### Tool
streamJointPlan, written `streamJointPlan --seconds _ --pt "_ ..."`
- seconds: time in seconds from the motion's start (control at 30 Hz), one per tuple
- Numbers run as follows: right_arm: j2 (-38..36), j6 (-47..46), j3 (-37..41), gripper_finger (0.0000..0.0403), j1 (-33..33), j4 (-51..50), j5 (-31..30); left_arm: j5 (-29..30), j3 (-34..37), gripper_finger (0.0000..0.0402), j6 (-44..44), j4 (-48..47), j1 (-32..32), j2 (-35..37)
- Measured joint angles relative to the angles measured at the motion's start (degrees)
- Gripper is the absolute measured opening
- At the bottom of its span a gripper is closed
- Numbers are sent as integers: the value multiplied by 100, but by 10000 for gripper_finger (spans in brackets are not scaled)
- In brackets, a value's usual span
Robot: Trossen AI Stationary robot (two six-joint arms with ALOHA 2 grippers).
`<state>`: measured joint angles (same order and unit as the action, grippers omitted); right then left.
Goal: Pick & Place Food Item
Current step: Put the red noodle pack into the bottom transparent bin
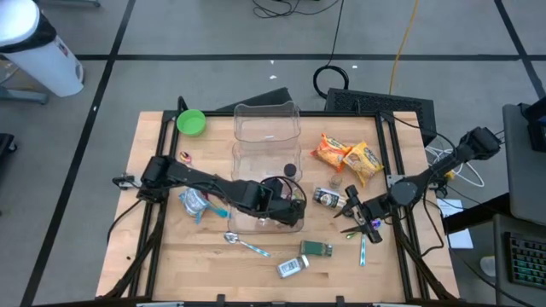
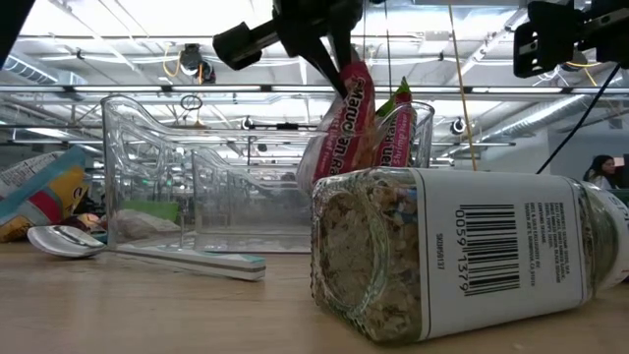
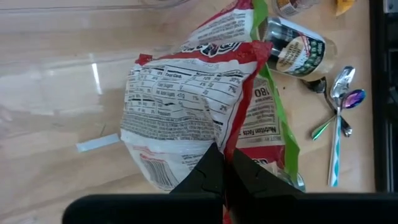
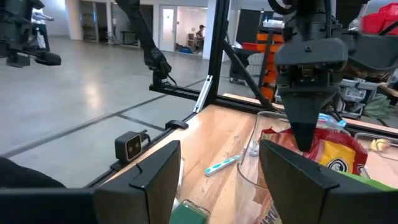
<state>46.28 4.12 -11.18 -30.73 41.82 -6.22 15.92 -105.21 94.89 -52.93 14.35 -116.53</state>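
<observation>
A red, white and green snack bag [image 3: 186, 106] hangs in my left gripper [image 3: 224, 154], which is shut on it above the near end of a clear plastic bin [image 1: 267, 128] at the table's middle. The low view shows the bag [image 2: 346, 118] reaching down inside the bin's walls [image 2: 157, 167]; its lower end is hidden behind a jar. My right gripper [image 4: 217, 165] stands open and holds nothing. It is near the table's right edge [image 1: 351, 207] and faces the bin. My left gripper pinches the bag's sealed end [image 3: 219, 144] between its two fingers [image 2: 329, 64]. The fingers come from above, slanting down. The bag hangs below them, a little tilted, inside the clear bin; whether its lower end rests on the bin's floor I cannot tell.
Two orange snack bags [image 1: 345, 155] lie at the right rear, and a dark bottle [image 1: 328, 198] lies beside the bin. A green bowl [image 1: 191, 122] stands far left. A spoon [image 1: 243, 245] and two small jars [image 1: 303, 258] lie near the front. A crumpled bag [image 1: 194, 203] lies left.
</observation>
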Motion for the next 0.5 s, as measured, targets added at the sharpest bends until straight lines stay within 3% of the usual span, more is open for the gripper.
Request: streamJointPlan --seconds 0.5 --pt "0 104 0 210 -3 -1 -19 22 0 23 -250 -41 -101 0"
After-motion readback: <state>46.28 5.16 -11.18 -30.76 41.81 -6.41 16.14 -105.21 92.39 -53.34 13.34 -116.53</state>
